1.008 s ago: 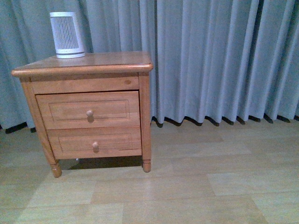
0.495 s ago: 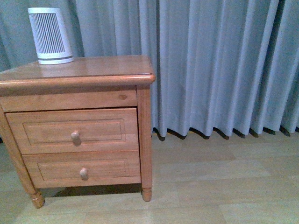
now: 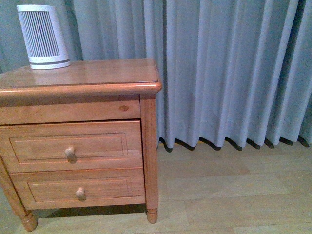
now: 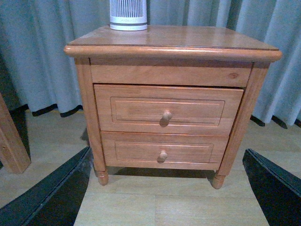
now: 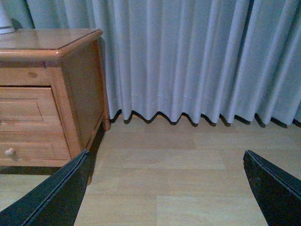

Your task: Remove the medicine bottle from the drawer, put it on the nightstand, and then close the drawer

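Front view has the nightstand [image 3: 97,87] larger and further left than a second ago (the robot has come nearer), so reaching can begin soon. Its drawer [image 3: 97,146] looks shut; the medicine bottle is unseen, probably inside. The left hand [image 4: 167,151], fingers apart, faces the knob [image 4: 166,116] without touching it; the right hand [image 5: 164,153], also apart, is off to the right.

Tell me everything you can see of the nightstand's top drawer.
The top drawer is honey-brown wood with a slight gloss, its front a flat panel framed by a grooved rectangular border. One round wooden knob sits at its centre. It appears shut and level, with no gap showing its inside, so any contents are hidden. It sits in the nightstand, directly above the shorter bottom drawer. Nothing touches it.
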Action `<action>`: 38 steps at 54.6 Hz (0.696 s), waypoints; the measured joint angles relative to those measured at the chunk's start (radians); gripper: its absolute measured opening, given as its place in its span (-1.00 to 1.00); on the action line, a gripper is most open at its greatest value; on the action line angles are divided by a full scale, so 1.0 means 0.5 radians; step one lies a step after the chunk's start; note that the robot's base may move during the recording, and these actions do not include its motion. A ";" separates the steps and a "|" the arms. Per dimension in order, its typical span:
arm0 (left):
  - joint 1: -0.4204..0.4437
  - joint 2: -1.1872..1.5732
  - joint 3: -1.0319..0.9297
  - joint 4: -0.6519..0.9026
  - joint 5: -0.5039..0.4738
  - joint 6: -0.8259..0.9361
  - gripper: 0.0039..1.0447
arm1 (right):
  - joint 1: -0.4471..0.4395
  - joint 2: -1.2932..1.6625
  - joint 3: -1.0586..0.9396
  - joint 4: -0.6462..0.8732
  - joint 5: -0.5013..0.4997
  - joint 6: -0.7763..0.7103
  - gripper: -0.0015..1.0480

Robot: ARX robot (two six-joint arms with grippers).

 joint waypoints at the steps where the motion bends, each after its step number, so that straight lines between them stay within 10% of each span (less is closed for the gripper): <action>1: 0.026 0.106 0.048 -0.018 0.072 -0.042 0.88 | 0.000 0.000 0.000 0.000 0.000 0.000 0.87; 19: -0.009 2.119 0.974 1.365 0.195 -0.131 0.88 | 0.000 0.000 0.000 0.000 -0.001 0.000 0.87; 38: -0.195 3.965 1.504 1.960 0.034 -0.073 0.88 | 0.000 0.000 0.000 0.000 -0.002 0.000 0.87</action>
